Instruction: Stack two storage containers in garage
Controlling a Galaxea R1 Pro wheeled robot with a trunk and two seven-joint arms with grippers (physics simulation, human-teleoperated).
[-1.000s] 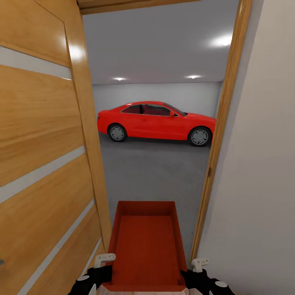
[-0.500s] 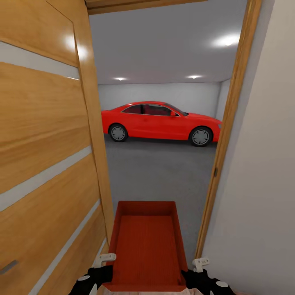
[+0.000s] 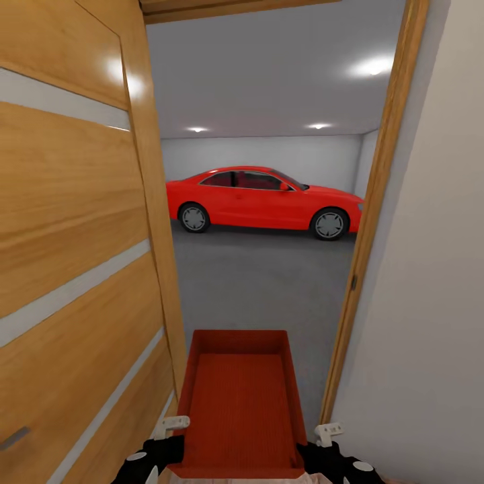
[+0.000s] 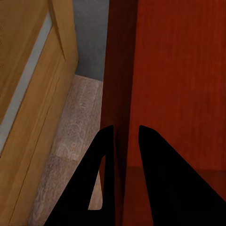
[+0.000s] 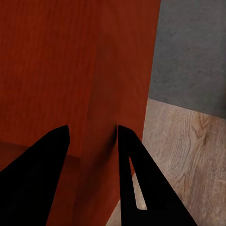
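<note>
1. Right now I'm carrying one bin (image 3: 240, 403) out in front of me, held level between both arms, its far end poking into the doorway.
2. My left gripper (image 4: 123, 141) is clamped over the bin's near-left wall, one finger inside and one outside; the right gripper (image 5: 92, 136) does the same on the near-right wall. Pinching both walls keeps the bin from tipping as I drive.
3. The door (image 3: 74, 235) stands swung open just left of the bin, and the frame post (image 3: 366, 228) rises just right of it. The bin looks centred between them, though I can't tell how close its left wall runs to the door's edge.
4. Beyond the bin lies the garage floor (image 3: 262, 282), with a red car (image 3: 262, 198) parked well past it against the back wall.
5. Under the bin's near end I see wood planks (image 5: 183, 141), so I judge I'm at the threshold, with the set-down not yet begun.
</note>
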